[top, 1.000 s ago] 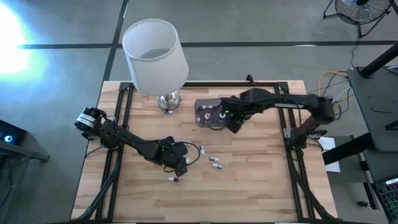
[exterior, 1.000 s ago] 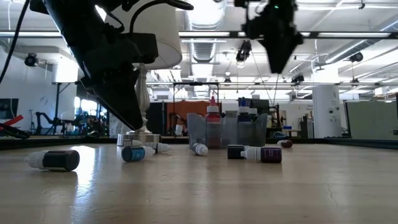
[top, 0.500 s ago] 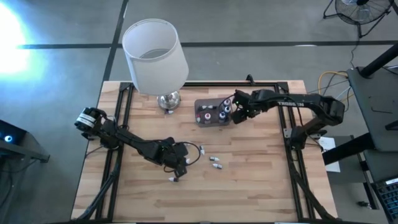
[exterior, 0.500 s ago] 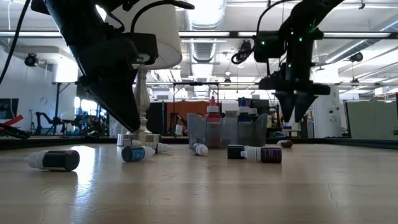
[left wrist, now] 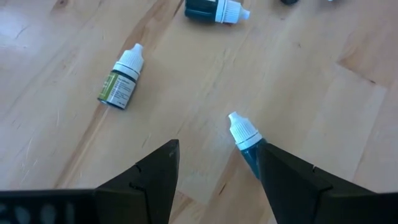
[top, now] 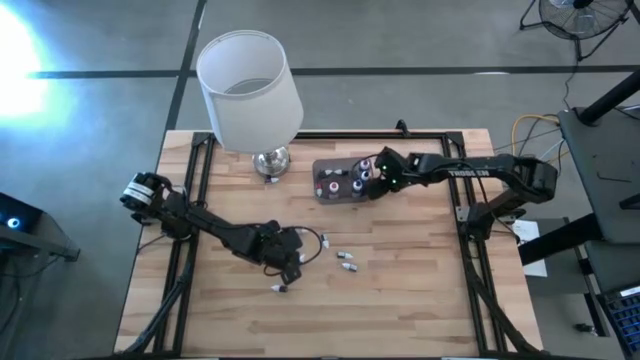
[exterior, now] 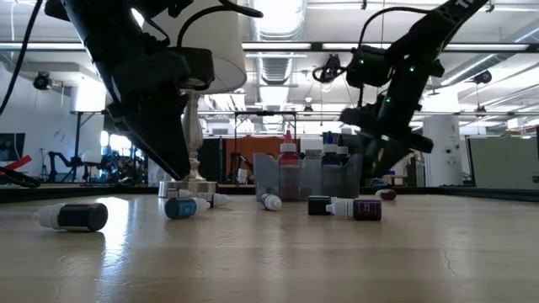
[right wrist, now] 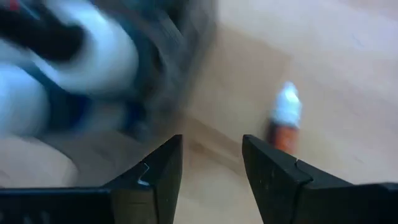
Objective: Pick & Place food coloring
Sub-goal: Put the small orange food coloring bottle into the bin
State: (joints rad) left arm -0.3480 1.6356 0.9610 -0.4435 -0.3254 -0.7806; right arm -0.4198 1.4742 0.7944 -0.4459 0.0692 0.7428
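Observation:
Several small food coloring bottles lie on their sides on the wooden table point(top: 420, 290). My left gripper point(left wrist: 217, 149) stands open over a blue bottle with a white cap point(left wrist: 244, 134), whose body runs behind one finger point(left wrist: 292, 180). A green-labelled bottle point(left wrist: 120, 83) and a dark teal one point(left wrist: 214, 9) lie farther off. My right gripper point(top: 377, 178) hangs open and holds nothing at the right end of the translucent grey box point(top: 335, 181), which has bottles standing in it. An orange bottle point(right wrist: 285, 123) lies on the wood just past its fingers. My left gripper has the blue bottle's body point(left wrist: 250, 155) below one finger, with the bottle lying flat on the table. The finger does not touch it.
A lamp with a white shade point(top: 248, 88) and a chrome base point(top: 270, 160) stands at the far left, beside the box. A dark bottle point(exterior: 76, 216) and a purple one point(exterior: 358, 208) lie loose nearer the front. The right half of the table shows bare wood.
My right gripper has come down from high above the box to its right end, turning about as it sank. My left gripper has kept still over the blue bottle.

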